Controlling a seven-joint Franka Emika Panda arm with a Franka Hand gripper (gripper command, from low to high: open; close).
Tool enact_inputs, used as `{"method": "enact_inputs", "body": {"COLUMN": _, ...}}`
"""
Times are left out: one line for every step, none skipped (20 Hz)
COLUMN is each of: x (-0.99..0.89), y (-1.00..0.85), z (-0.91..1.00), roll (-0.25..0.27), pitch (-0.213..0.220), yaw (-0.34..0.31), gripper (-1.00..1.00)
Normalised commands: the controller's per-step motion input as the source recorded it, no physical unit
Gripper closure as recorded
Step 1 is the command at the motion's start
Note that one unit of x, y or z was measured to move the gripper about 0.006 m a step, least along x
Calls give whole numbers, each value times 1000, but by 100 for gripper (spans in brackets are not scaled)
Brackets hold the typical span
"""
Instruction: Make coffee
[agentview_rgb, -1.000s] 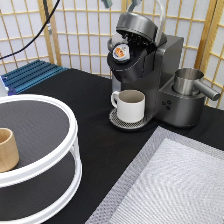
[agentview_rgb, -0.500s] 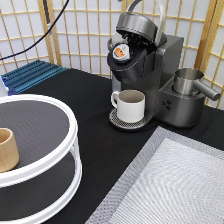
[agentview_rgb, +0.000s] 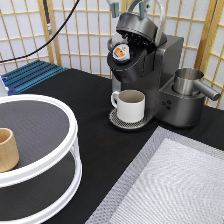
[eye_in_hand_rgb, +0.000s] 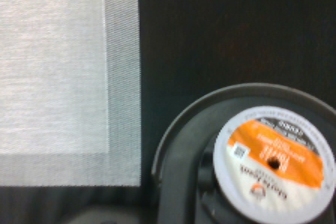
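orange-topped coffee (agentview_rgb: 120, 52), white mug (agentview_rgb: 131, 105)

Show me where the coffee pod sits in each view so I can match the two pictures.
Exterior view: the coffee pod sits in the open brew chamber of the coffee machine, above the white mug, toward the exterior view's top.
Wrist view: the coffee pod fills the corner, foil top up.
Shared landmark: the grey mat.
The gripper is not visible.
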Motion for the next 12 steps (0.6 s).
{"method": "enact_inputs", "body": {"x": 351, "y": -129, "z": -229, "roll": -123, "pitch": 177, "yaw": 1, "gripper": -100}}
{"method": "enact_inputs", "body": {"x": 369, "y": -103, "z": -289, "roll": -127, "pitch": 169, "yaw": 1, "gripper": -100}}
{"method": "enact_inputs", "body": {"x": 437, "y": -114, "z": -260, "roll": -118, "pitch": 170, "yaw": 7, "gripper": -100}}
{"method": "enact_inputs", "body": {"x": 480, "y": -20, "z": -229, "roll": -124, "pitch": 174, "yaw": 5, "gripper": -100}}
{"method": "enact_inputs", "body": {"x": 511, "y": 0, "z": -286, "roll": -140, "pitch": 177, "yaw": 0, "gripper": -100}}
{"method": "enact_inputs", "body": {"x": 437, "y": -80, "z": -314, "roll": -107, "pitch": 178, "yaw": 3, "gripper": -100}}
{"method": "enact_inputs", "body": {"x": 317, "y": -117, "z": -297, "roll": -92, "pitch": 176, "yaw": 4, "gripper": -100}}
{"method": "enact_inputs", "body": {"x": 303, "y": -171, "z": -203, "roll": -65, "pitch": 183, "yaw": 15, "gripper": -100}}
{"method": "enact_inputs", "body": {"x": 289, "y": -183, "z": -169, "roll": -61, "pitch": 182, "yaw": 14, "gripper": -100}}
{"method": "enact_inputs", "body": {"x": 254, "y": -329, "z": -211, "roll": -36, "pitch": 183, "yaw": 12, "gripper": -100}}
{"method": "enact_inputs", "body": {"x": 209, "y": -429, "z": -306, "roll": -17, "pitch": 185, "yaw": 12, "gripper": -100}}
{"method": "enact_inputs", "body": {"x": 169, "y": -523, "z": -334, "roll": 0, "pitch": 180, "yaw": 15, "gripper": -100}}
